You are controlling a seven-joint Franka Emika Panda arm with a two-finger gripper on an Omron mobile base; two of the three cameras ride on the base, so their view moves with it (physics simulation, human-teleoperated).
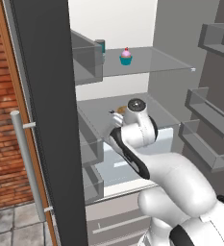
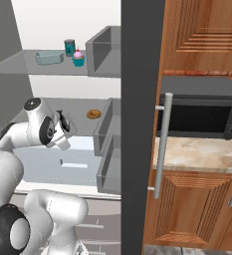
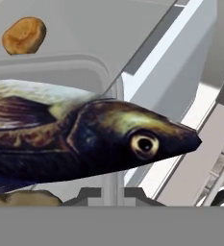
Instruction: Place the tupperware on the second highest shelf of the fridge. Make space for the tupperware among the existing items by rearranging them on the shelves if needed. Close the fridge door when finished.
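Fridge [image 1: 46, 96], doors open: grey-blue container on the upper shelf beside a teal can [image 2: 69, 47] and pink cupcake [image 2: 78, 58]; brown round piece [image 2: 93, 114] on the second highest shelf [image 1: 96, 113]; gripper [image 3: 112, 194] (jaws closed) gripping the rim of the clear tupperware with a dark fish [image 3: 84, 141] in it.

fish [image 3: 84, 139] in gripped tupperware | brown round piece [image 3: 24, 35] on shelf [image 3: 94, 29]

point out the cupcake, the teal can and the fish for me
cupcake [image 1: 126, 56], left base view, pink frosting.
teal can [image 2: 69, 47], right base view, its side.
fish [image 3: 92, 139], hand view, its head behind the eye.
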